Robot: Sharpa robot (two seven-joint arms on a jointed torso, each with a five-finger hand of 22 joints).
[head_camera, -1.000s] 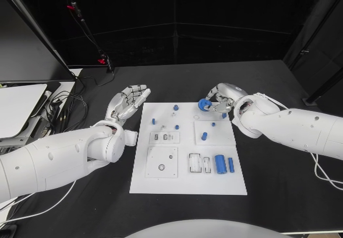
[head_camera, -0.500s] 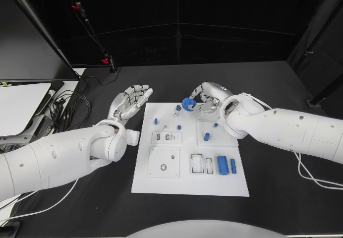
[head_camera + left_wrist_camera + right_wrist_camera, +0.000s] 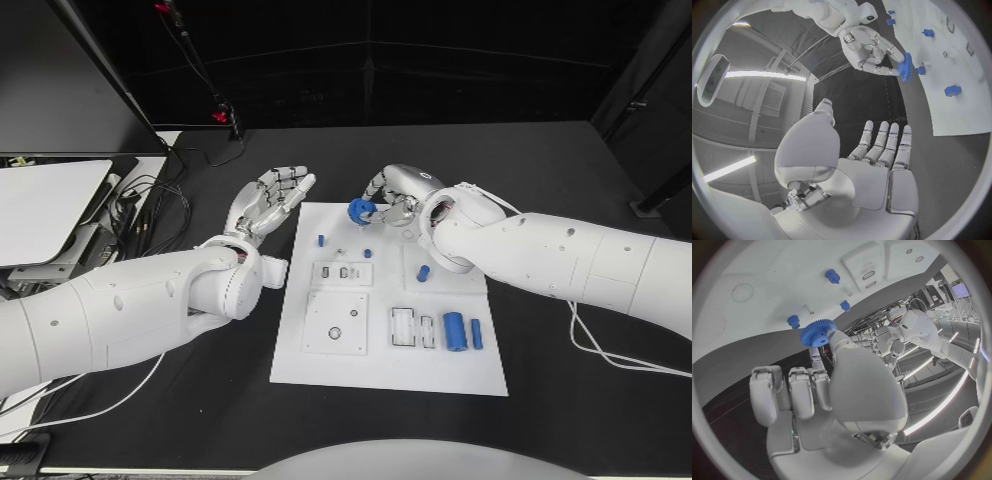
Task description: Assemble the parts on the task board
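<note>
Right hand [image 3: 392, 196] pinches blue gear [image 3: 361, 209] in its fingers over the board's [image 3: 387, 370] far edge. Left hand [image 3: 271, 202] fingers spread, holding nothing.

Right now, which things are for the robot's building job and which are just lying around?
For the job: task board; blue gear held by the right hand; blue cylinder; small blue pegs.
Lying around: cables; white tabletop at the left.
</note>
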